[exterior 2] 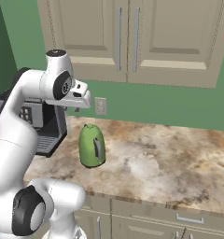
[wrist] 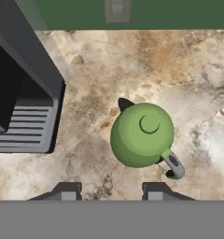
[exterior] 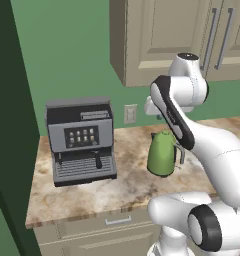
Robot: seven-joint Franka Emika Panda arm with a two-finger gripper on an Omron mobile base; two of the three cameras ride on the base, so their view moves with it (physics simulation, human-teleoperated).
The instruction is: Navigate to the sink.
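Mottled brown-and-cream stone forms the countertop (exterior 2: 179, 163) before which the robot's base is parked, and no part of this stretch of counter carries a basin, drain tray or faucet. The sink, the goal of the task, is therefore nowhere on the section faced here. By that evidence the drive is judged unfinished, with all or most of the travel left to do, and nothing here tells which way the sink lies.

A glossy green kettle (wrist: 142, 134), rounded and tapering to a domed lid, stands upright on the stone. Its grey loop handle and small dark spout point to opposite sides. Well apart from it, toward the dark green wall end, sits a boxy espresso machine (exterior: 81, 140) in brushed grey and black. It has a small lit button panel and a ribbed drip grille at its foot. A pale wall outlet (exterior 2: 101, 106) is set in the matte green backsplash behind the kettle. Beige panelled upper cabinets (exterior 2: 132, 37) with slim metal bar handles hang above, and matching drawers run below the counter edge.

The gripper (wrist: 108, 192) hangs above the kettle, touching nothing. Its two dark fingertips stand apart with bare stone between them, so the hand is spread and empty.
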